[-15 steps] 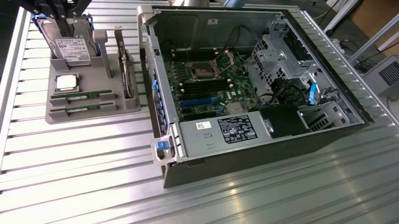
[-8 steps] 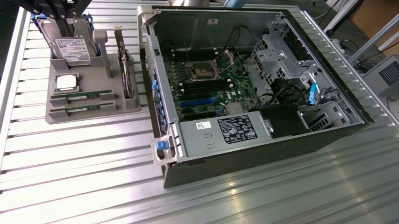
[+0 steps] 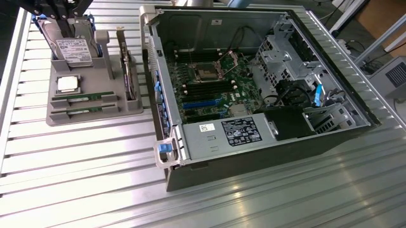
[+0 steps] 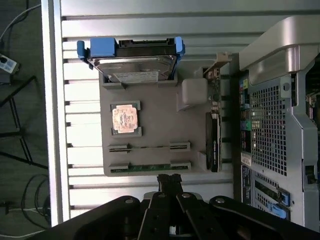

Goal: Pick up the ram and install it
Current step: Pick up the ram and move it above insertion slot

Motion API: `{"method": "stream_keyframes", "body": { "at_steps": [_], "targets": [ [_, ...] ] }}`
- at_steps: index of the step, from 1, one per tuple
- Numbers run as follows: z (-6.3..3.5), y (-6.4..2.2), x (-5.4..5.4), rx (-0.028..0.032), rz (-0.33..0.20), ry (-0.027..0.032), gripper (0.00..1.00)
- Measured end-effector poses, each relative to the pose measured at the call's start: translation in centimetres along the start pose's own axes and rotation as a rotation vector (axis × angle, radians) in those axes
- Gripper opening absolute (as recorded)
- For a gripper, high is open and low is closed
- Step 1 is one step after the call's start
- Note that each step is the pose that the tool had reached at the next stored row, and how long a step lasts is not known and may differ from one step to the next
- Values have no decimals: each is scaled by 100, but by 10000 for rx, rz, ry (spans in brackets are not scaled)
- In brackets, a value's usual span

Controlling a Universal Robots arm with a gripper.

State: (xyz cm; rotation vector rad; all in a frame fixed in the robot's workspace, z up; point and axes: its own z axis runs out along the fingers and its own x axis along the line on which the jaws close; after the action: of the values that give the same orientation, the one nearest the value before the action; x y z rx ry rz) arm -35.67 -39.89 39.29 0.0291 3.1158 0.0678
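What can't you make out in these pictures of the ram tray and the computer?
Exterior view: ram sticks, label print too small to read.
Exterior view: motherboard memory slots, too dark to tell filled from empty.
Wrist view: expansion card, seen edge-on, so its face is hidden.

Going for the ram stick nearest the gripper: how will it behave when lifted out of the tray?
Probably stiff and light: the ram is a thin flat board. It stands on edge in end slots of the gray tray, so it may bind if lifted crooked.
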Motion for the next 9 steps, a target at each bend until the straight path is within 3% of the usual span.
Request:
{"method": "stream_keyframes", "body": {
  "at_steps": [9],
  "targets": [
    [6,0,0,-57,-2369,103,10]
  ]
}}
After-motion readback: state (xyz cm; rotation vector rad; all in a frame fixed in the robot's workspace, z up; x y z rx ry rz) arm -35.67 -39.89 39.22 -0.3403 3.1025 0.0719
